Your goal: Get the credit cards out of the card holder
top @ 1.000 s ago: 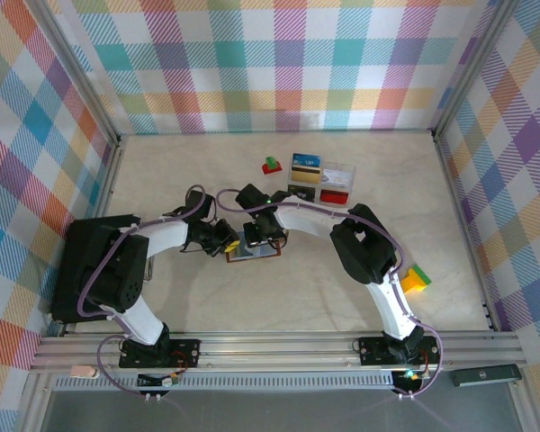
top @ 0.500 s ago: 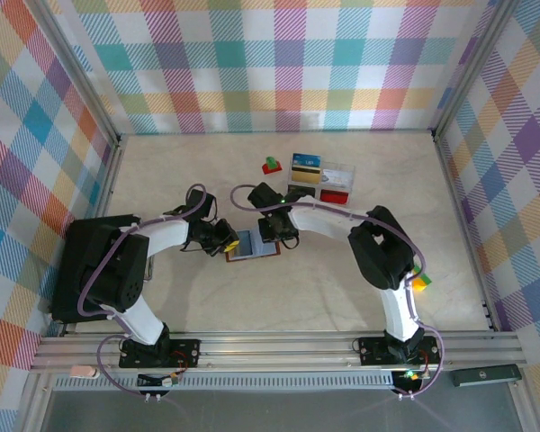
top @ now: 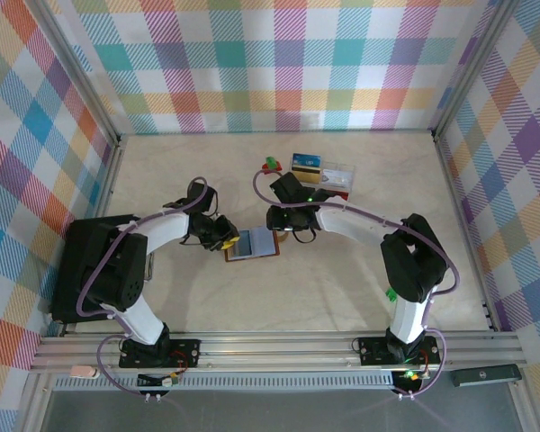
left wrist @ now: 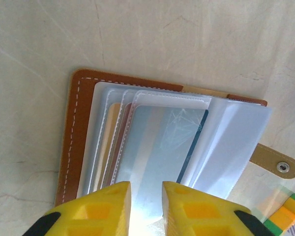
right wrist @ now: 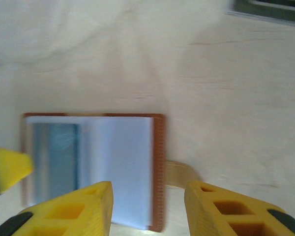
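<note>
Left jaws are sitting narrowly spread astride a card holder (left wrist: 76,147) sleeve (left wrist: 157,142); right jaws are hovering spread above its edge.

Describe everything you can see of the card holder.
The card holder lies open and flat on the pale table, a brown leather-like cover with white stitching along its border and a tan strap ending in a metal snap. Inside, clear plastic sleeves fan out in overlapping layers, with cards showing through. The left gripper stands at one edge, yellow fingers either side of the top sleeve, with a gap between them. The right gripper hangs open above it.
</note>
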